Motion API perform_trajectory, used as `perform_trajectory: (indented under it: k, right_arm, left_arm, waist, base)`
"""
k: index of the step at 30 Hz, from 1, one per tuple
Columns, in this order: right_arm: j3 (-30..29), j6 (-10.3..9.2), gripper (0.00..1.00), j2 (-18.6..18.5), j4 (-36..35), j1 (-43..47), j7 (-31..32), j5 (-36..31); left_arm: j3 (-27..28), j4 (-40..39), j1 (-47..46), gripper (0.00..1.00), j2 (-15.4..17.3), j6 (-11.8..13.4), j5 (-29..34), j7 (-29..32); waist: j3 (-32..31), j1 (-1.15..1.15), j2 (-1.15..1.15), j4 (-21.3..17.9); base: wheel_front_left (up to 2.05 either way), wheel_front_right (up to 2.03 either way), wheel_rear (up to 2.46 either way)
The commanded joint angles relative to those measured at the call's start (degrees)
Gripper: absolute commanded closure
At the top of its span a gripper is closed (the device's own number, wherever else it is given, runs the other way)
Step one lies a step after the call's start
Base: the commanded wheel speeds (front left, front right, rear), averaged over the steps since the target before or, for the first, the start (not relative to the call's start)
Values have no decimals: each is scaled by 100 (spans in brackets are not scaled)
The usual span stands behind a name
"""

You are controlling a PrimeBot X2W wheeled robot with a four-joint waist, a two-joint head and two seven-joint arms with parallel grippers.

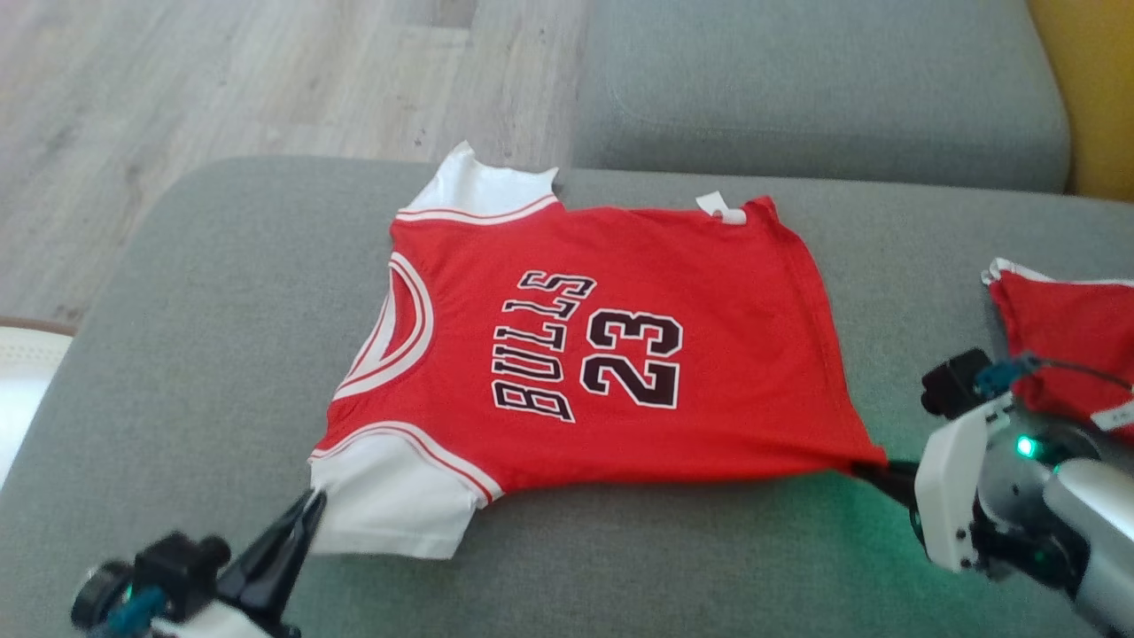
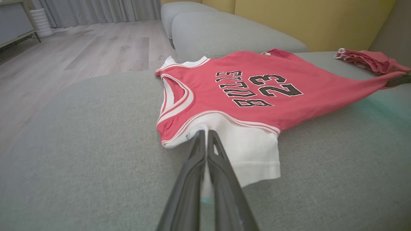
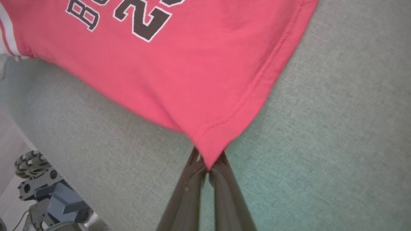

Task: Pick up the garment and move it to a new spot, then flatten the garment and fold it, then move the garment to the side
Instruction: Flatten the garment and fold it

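Note:
A red jersey (image 1: 611, 354) with white sleeves and "BULLS 23" in black lies spread on the grey sofa cushion (image 1: 204, 310), neck toward the left. My left gripper (image 1: 312, 501) is shut on the near white sleeve (image 2: 247, 150); in the left wrist view the left gripper (image 2: 205, 132) pinches the sleeve's edge. My right gripper (image 1: 873, 468) is shut on the jersey's near hem corner, pulling it into a point. In the right wrist view the fingertips of my right gripper (image 3: 208, 160) clamp that red corner (image 3: 210, 141).
A second red garment (image 1: 1067, 337) lies folded at the cushion's right end. A further grey cushion (image 1: 815, 89) sits behind, with a yellow wall (image 1: 1094, 89) at the far right. Wooden floor (image 1: 221, 80) lies beyond the left edge. The robot's wheeled base (image 3: 41, 192) stands beside the sofa.

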Motion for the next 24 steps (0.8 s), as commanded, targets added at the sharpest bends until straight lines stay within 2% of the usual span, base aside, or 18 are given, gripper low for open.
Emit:
perform_trajectory:
  k: [1, 11, 24]
  right_arm:
    - [-108, -5, 100, -116, -101, -256, 11, -58]
    - [-486, -5, 100, 194, 64, -785, 259, -345]
    - [-813, -5, 100, 646, 593, -1346, 649, -665]
  left_arm:
    - [275, -156, -464, 100, 241, 31, 46, 9]
    - [299, 105, -1442, 100, 313, -193, 284, 185]
    - [99, 1150, -3012, 100, 156, -527, 476, 304]
  waist:
    - [55, 0, 0, -25]
    - [622, 0, 0, -198]
    - [1205, 0, 0, -360]
  base:
    - [0, 0, 0]
    - [0, 0, 0]
    - [0, 0, 0]
